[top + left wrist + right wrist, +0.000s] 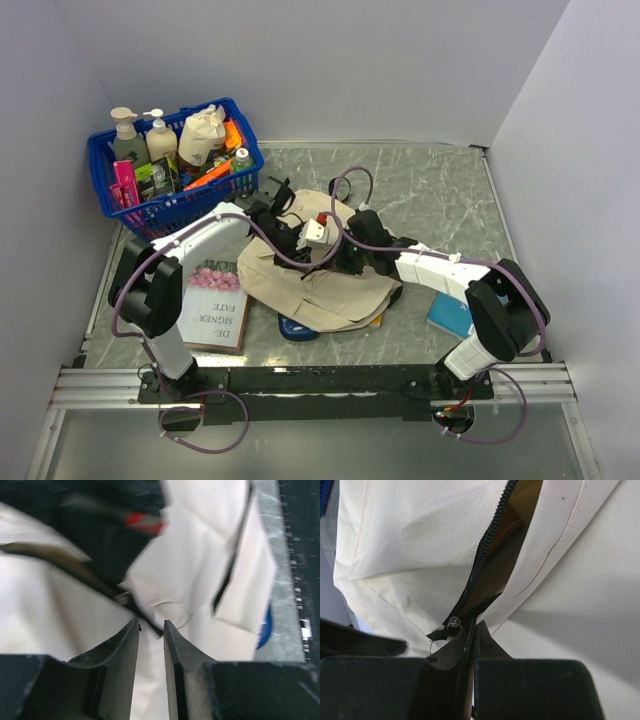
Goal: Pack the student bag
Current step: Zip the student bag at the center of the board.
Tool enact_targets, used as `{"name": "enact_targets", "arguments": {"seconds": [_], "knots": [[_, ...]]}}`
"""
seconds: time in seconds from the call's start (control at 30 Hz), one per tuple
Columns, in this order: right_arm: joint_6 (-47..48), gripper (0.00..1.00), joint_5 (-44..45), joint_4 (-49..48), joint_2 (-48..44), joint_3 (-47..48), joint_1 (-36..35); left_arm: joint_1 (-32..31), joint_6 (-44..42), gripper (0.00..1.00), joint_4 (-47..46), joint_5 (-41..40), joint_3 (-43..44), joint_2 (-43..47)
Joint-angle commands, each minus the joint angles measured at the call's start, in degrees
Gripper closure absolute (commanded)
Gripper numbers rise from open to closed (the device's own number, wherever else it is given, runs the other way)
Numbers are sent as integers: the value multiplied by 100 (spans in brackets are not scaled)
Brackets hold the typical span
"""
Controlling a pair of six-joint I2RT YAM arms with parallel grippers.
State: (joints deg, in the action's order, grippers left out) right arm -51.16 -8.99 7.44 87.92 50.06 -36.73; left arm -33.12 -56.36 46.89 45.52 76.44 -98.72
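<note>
Right gripper (472,627): pressed together at the closed end of the zipper (485,550), tips against the black trim, just beside the small metal pull (453,625). Left gripper (151,625): narrowly parted over cream cloth and a black trim line; too blurred to tell whether pinching that cloth or merely poised above it.

Student bag (330,295): slumped in the middle of the table (440,190) between both arms, partly over a blue thing (295,328), just beside a book (215,310) not yet packed.

Judged step: opening the main compartment. Zipper undone only partway, tan inside showing in the gap.

Next move: calls for catching the pull itself, not just the trim, then drawing it along the teeth while keeping the cloth taut from the other side.

Long axis: judged to run roughly across the table, left to right. Opening turned upward and toward the far side, at the meeting point of both grippers.
</note>
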Motion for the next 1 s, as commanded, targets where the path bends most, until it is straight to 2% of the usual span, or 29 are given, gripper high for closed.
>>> {"name": "enact_targets", "arguments": {"seconds": [0.0,0.27,0.7,0.87,0.97], "knots": [[44,100,82,29,-389,-277,-45,104,72,68,-224,45,187,107],[501,100,353,-955,-1215,-1104,-361,-185,511,69,-716,-87,-375,72],[721,100,688,-1096,-1189,-1218,-563,-432,468,68,-549,-306,-630,10],[721,100,680,-1140,-1207,-1245,-572,-590,652,68,-901,-587,-920,19],[730,100,645,-1175,-1233,-1253,-572,-678,933,68,-1531,-1009,-1219,81]]}}
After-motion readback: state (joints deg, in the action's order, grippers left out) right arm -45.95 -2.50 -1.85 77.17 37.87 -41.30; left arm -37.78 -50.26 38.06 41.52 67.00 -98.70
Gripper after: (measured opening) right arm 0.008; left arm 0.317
